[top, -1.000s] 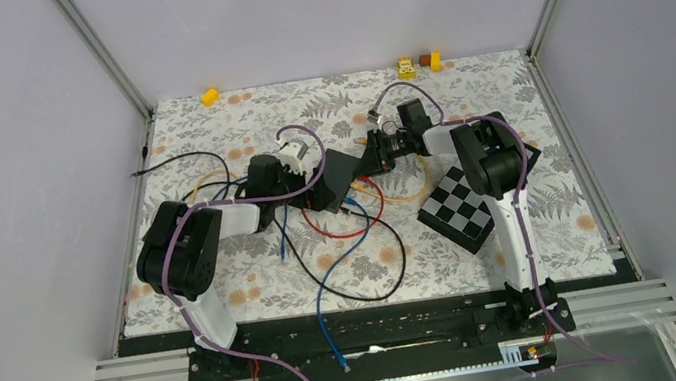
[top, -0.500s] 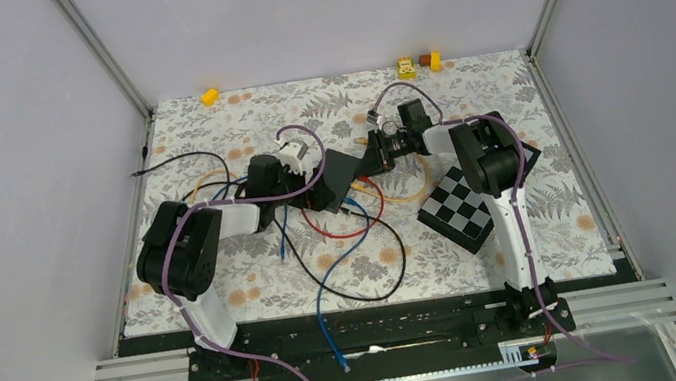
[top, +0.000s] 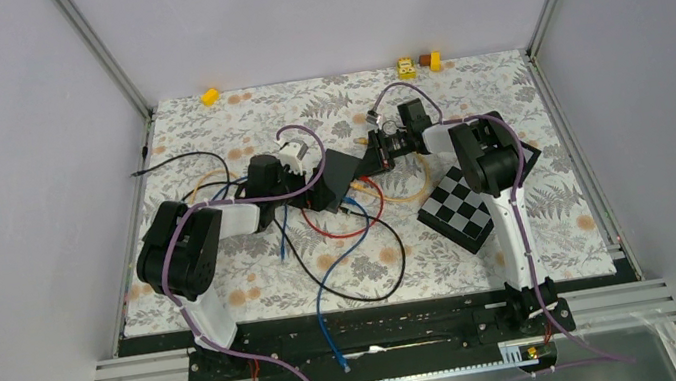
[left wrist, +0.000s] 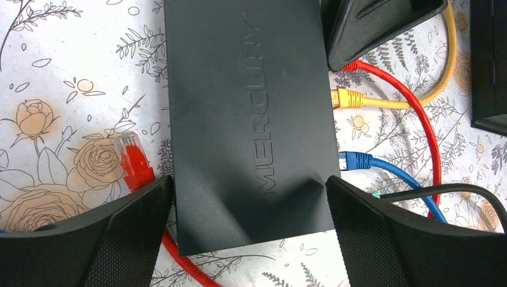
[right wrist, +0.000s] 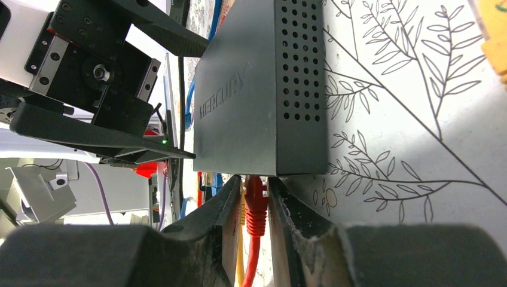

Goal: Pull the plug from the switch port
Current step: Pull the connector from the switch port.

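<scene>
The black Mercury switch [top: 337, 178] [left wrist: 251, 119] [right wrist: 251, 95] lies flat on the floral mat. My left gripper [left wrist: 248, 182] [top: 316, 173] straddles its near end with jaws wide, a pad against each long side. A red plug [right wrist: 256, 203] sits in a port on the switch's edge. My right gripper [right wrist: 256, 182] [top: 372, 160] has a finger pressed close on each side of it. In the left wrist view a yellow plug [left wrist: 347, 98] and a blue plug [left wrist: 356, 161] sit in neighbouring ports. There the red plug [left wrist: 353, 64] is mostly hidden under the right gripper's finger.
A loose red plug [left wrist: 134, 161] lies left of the switch. Red, blue, black and yellow cables [top: 353, 249] loop in front of it. A checkered block [top: 466, 207] lies under the right arm. Small yellow blocks [top: 211, 96] [top: 421, 64] sit at the far edge.
The right arm's elbow has shifted very slightly. The left arm and the switch have not moved.
</scene>
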`<state>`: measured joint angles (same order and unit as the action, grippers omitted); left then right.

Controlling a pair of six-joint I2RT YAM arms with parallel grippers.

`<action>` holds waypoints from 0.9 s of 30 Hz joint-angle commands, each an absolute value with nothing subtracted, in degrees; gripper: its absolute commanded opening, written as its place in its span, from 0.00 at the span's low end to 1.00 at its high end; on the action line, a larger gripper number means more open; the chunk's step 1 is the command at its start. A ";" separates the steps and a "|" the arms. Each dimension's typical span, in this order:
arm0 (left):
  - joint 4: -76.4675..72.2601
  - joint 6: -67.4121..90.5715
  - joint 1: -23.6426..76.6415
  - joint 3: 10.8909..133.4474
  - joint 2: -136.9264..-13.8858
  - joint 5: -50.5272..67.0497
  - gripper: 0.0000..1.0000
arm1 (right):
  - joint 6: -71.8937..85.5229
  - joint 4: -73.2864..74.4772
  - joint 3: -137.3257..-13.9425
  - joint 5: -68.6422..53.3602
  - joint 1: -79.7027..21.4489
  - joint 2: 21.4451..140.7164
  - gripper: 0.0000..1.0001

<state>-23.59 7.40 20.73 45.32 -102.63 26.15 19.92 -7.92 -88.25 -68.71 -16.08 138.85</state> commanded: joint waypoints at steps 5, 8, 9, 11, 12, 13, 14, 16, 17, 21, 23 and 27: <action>-23.01 8.04 22.00 44.21 -102.68 29.94 0.98 | 21.86 -7.67 -89.89 -64.57 -16.26 142.07 0.27; -23.19 6.92 22.16 44.12 -102.16 28.69 0.98 | 23.51 -6.54 -90.17 -62.83 -16.17 142.44 0.24; -23.21 6.12 22.23 44.20 -101.81 27.67 0.98 | 23.35 -5.92 -90.14 -62.22 -16.17 142.42 0.24; -23.35 4.40 22.48 44.34 -100.84 25.61 0.99 | 21.68 -3.75 -90.68 -61.20 -16.13 142.38 0.22; -23.38 3.47 22.57 44.58 -100.47 24.70 0.99 | 20.45 -2.42 -91.22 -60.73 -16.09 142.38 0.21; -23.27 2.75 22.66 45.10 -100.43 23.90 0.99 | 19.41 -1.28 -91.78 -60.29 -16.08 142.43 0.20; -22.59 2.05 22.67 45.92 -100.56 23.34 0.99 | 18.66 -0.56 -92.10 -60.22 -15.97 142.47 0.20; -20.91 1.32 22.76 48.08 -101.41 22.72 0.99 | 17.50 1.90 -92.80 -59.96 -15.91 142.53 0.19; -20.24 1.03 22.76 49.24 -101.90 22.56 0.99 | 16.96 2.65 -93.15 -59.90 -15.89 142.56 0.18; -19.93 0.51 22.98 52.12 -103.21 21.69 0.99 | 14.51 5.22 -94.05 -59.27 -15.83 142.38 0.16; -20.88 0.44 23.02 52.81 -103.51 21.03 0.99 | 13.70 6.28 -94.65 -59.32 -15.74 142.58 0.15; -23.96 0.44 23.37 53.69 -104.01 21.14 0.99 | 13.37 6.77 -95.50 -59.78 -15.49 143.23 0.15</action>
